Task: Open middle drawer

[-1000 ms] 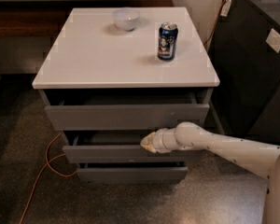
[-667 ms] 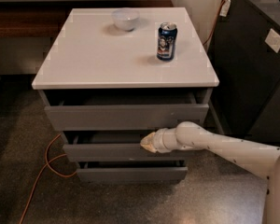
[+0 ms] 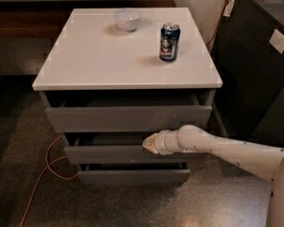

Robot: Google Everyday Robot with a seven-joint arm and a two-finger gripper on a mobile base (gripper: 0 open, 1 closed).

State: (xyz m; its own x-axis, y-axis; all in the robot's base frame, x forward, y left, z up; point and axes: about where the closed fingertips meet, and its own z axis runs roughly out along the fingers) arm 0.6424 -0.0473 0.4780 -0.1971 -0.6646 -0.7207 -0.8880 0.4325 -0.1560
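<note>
A grey cabinet with a white top (image 3: 99,65) has three grey handleless drawer fronts. The middle drawer (image 3: 104,153) is the mid-sized front; it stands pulled out a little, with a dark gap above its top edge. The top drawer (image 3: 128,118) is the widest and the bottom drawer (image 3: 132,176) the narrowest. My gripper (image 3: 149,143) comes in from the right on a white arm and sits at the top edge of the middle drawer front, right of its centre.
A blue soda can (image 3: 169,42) and a white bowl (image 3: 128,19) stand on the cabinet top. A black cabinet (image 3: 255,70) stands close on the right. An orange cable (image 3: 42,178) runs over the speckled floor at the left.
</note>
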